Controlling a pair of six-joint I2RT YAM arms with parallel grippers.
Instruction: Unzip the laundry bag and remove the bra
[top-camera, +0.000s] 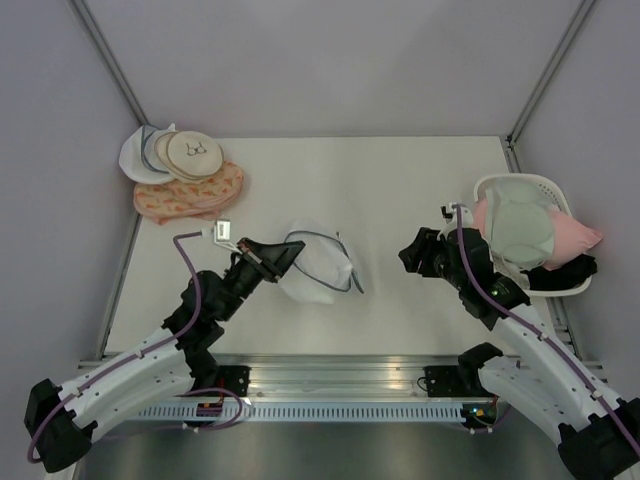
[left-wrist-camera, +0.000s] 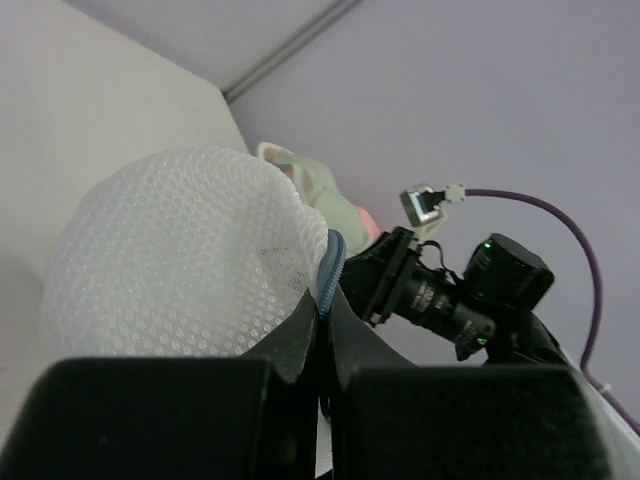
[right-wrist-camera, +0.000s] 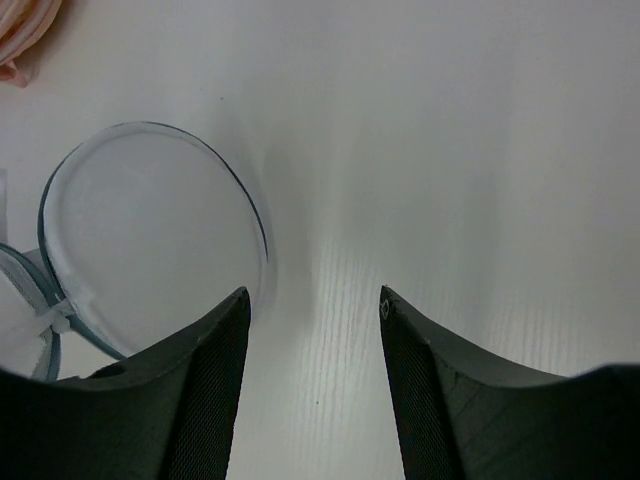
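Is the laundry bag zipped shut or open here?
Open: the laundry bag has its zipper parted, one round half hanging down on edge while the left gripper holds up the other.

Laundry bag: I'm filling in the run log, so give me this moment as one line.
left tool: shut on laundry bag rim | right tool: open, empty, over table | bra: in basket | bag: unzipped

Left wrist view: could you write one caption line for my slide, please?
Shut jaws pinch the white mesh laundry bag at its grey-blue zipper.

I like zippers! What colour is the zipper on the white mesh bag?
Grey-blue zipper on the laundry bag, clearest in the left wrist view.
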